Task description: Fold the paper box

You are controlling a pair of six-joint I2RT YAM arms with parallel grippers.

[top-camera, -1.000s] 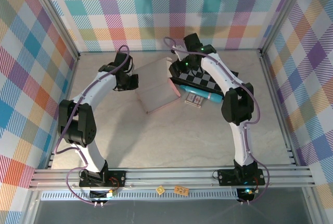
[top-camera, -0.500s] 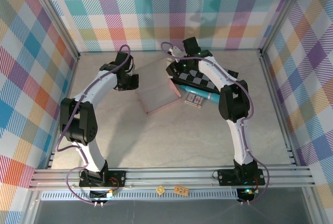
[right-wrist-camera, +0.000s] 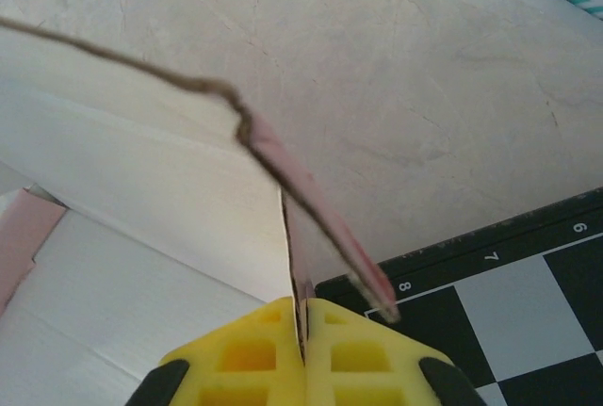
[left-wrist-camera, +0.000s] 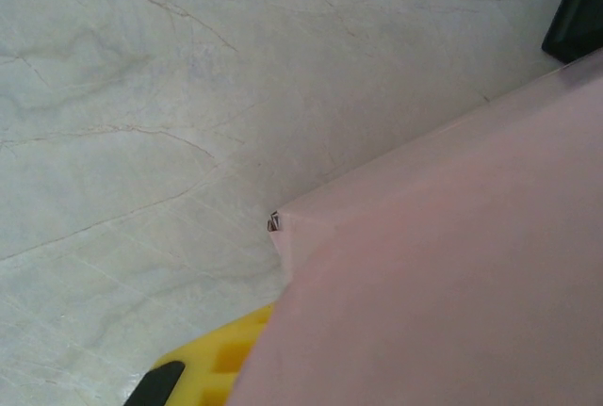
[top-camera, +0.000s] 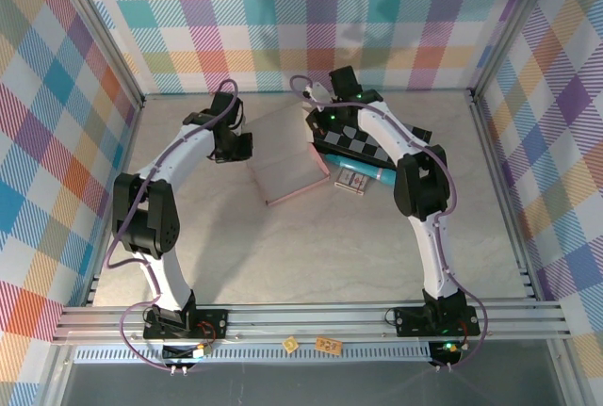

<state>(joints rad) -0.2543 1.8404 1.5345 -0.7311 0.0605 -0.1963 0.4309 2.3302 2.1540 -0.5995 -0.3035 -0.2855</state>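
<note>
Nearest the arm bases, the counter [top-camera: 311, 246] lay bare. Farther in, about mid-counter, the paper box [top-camera: 283, 169] rested as a mostly flat pink sheet, not yet a carton.

At the sheet's 9 o'clock edge sat the left tool [top-camera: 240, 150]. Its wrist view showed one yellow finger [left-wrist-camera: 217, 368] poking out beneath the pink panel [left-wrist-camera: 452, 284], whose corner hung above the counter. Whether that tool was clamped on the card I could not tell, since the panel hid the rest of it.

At the sheet's 2 o'clock corner the right tool [top-camera: 317, 138] was pinched closed on a thin flap. In its wrist view the yellow fingers [right-wrist-camera: 245, 359] met on the card's edge, and the flap [right-wrist-camera: 320, 227] stood up and curled away from the pale inner face.

Just beside the sheet at 3 o'clock lay a small card pack [top-camera: 350, 181] and a teal tube [top-camera: 366, 170]. Beyond them, toward 2 o'clock, was the checkered board [top-camera: 367, 147], touching or nearly touching the raised flap.

By my reading, the step in hand was raising a side flap along its crease, with most of the folding undone. The next move likely called for swinging that flap inward over the panel while the left side was held steady. The pull should be gentle, because thin card buckles or tears, and the flap should stay clear of the board.
</note>
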